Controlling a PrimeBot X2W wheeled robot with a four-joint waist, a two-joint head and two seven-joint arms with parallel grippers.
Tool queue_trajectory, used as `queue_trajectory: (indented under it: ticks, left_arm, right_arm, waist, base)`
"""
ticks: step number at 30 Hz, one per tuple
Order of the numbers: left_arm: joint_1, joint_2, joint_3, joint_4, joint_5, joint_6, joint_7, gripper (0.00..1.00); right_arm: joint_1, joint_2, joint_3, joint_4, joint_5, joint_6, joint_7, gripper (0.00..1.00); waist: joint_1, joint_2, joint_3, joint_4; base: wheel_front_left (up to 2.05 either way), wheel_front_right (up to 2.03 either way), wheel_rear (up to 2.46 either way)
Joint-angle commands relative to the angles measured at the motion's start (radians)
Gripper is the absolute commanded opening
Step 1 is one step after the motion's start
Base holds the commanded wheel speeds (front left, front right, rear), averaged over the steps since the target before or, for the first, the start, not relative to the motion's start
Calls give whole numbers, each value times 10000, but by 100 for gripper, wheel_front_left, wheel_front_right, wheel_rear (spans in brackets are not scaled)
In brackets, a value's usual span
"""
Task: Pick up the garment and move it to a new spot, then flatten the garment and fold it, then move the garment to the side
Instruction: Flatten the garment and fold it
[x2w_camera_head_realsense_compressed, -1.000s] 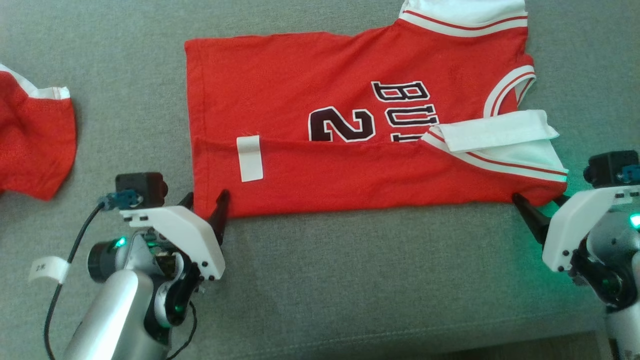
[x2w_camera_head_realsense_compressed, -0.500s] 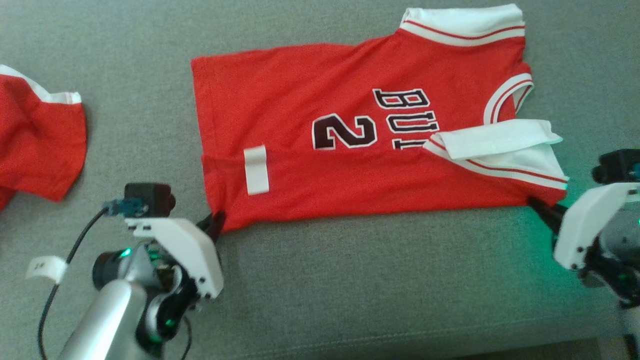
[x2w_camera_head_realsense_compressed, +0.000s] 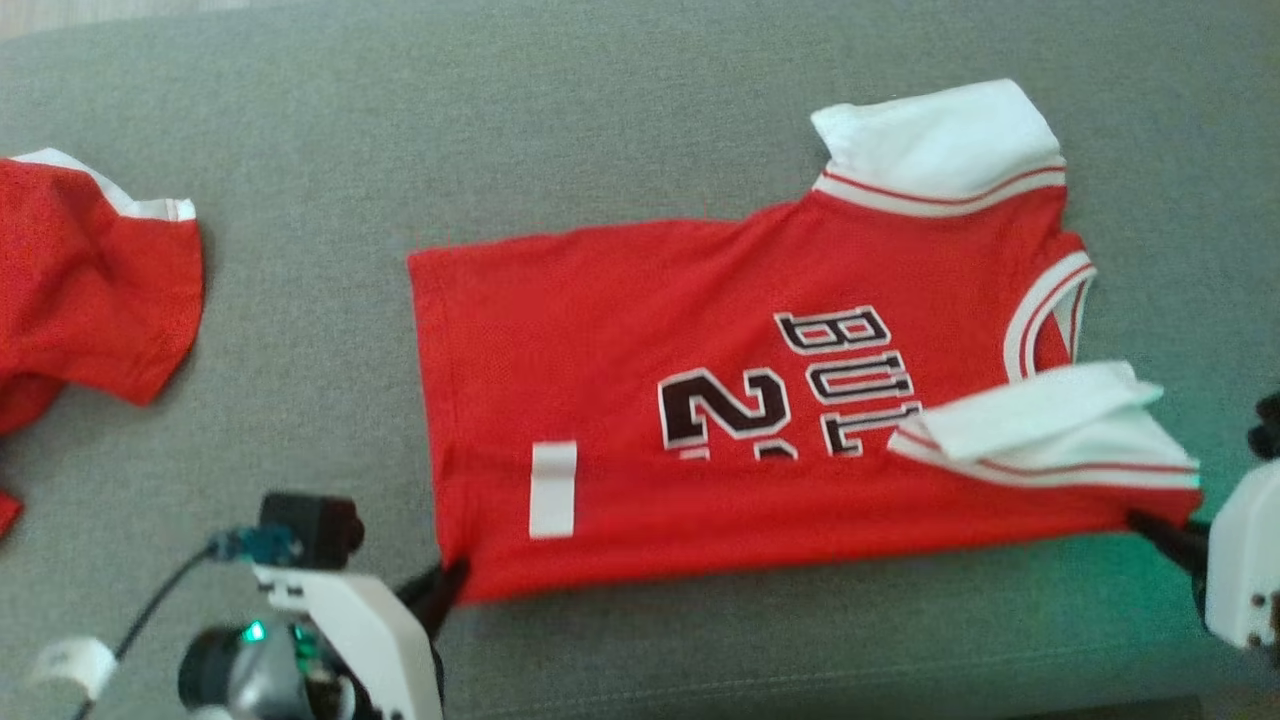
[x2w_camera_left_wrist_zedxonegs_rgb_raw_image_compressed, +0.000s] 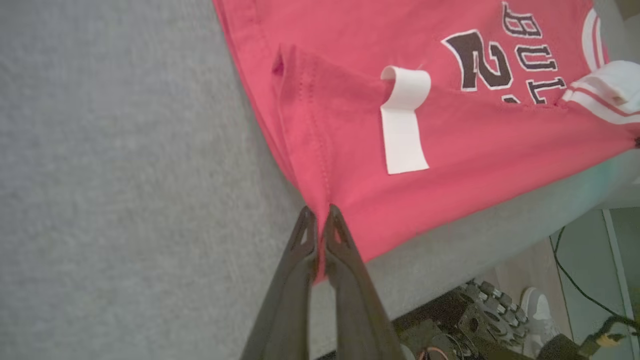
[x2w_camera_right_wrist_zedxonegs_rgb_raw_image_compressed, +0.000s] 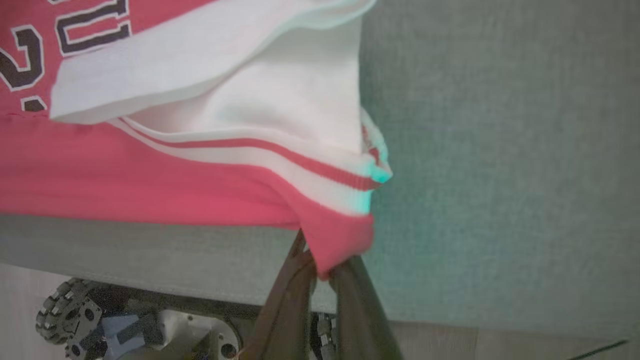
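- Grey woven-fabric table (x2w_camera_head_realsense_compressed: 640, 130) spreads under everything, and its front edge drops away just below the hands.
- At the far left lies a crumpled second red garment with white trim (x2w_camera_head_realsense_compressed: 90, 300), cut off by the frame edge.
- Low in the head view, with its white housing cut off at the bottom, the left hand (x2w_camera_left_wrist_zedxonegs_rgb_raw_image_compressed: 318, 220) is clenched on the hem corner, its long dark fingers pinching red cloth.
- Across the middle of the table lies the red knit basketball jersey (x2w_camera_head_realsense_compressed: 620, 330), neck toward the right. Its near edge is folded over and hides most of the digit after the dark "2" and part of the lettering.
- On that flap sits a white rectangular label (x2w_camera_head_realsense_compressed: 553, 490).
- Further right, a white sleeve with a red stripe (x2w_camera_head_realsense_compressed: 1040, 420) covers the end of the lettering.
- Mostly cut off at the right edge, the right hand (x2w_camera_right_wrist_zedxonegs_rgb_raw_image_compressed: 325, 267) grips bunched red cloth below that sleeve.
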Motion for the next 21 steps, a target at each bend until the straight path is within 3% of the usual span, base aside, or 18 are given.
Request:
queue_trajectory:
  ticks: [1, 3, 4, 5, 6, 7, 8, 15, 21]
  left_arm:
    - [-69, 132, 334, -356, -19, 120, -45, 0]
    - [137, 68, 260, -239, 69, 223, -156, 0]
    - [181, 64, 214, -147, 175, 272, -213, 0]
    - [205, 32, 164, -68, 229, 292, -263, 18]
    - [220, -2, 110, -12, 241, 276, -297, 49]
    - [222, -26, 77, 28, 243, 259, -327, 94]
    - [204, -35, 87, 45, 259, 264, -378, 100]
    - [-528, 175, 638, -473, 374, 351, -632, 100]
    - [-2660, -7, 697, -118, 648, 373, -315, 100]
  right_arm:
    - [71, -451, -16, -447, 21, 67, 56, 0]
    - [243, -444, 87, -541, -180, 67, -7, 0]
    - [272, -450, 153, -545, -348, 67, -109, 25]
    - [282, -459, 259, -565, -455, 67, -213, 79]
    - [270, -463, 318, -549, -547, 67, -316, 100]
    - [239, -489, 361, -534, -633, 67, -403, 100]
    - [187, -525, 383, -546, -680, 67, -504, 100]
    - [-906, -870, -503, -1051, -296, 67, -946, 100]
    - [-3324, -428, -753, -713, -475, 67, -792, 100]
  waist:
    - [0, 0, 40, 6]
    - [0, 0, 71, 24]
    - [0, 0, 82, 32]
    - [0, 0, 88, 42]
    - [0, 0, 92, 47]
    - [0, 0, 93, 54]
    - [0, 0, 92, 64]
    - [0, 0, 341, 184]
    - [0, 0, 1098, 499]
  base:
    - [0, 0, 0]
    - [0, 0, 0]
    - [0, 0, 0]
    - [0, 0, 0]
    - [0, 0, 0]
    - [0, 0, 0]
    - [0, 0, 0]
    - [0, 0, 0]
    - [0, 0, 0]
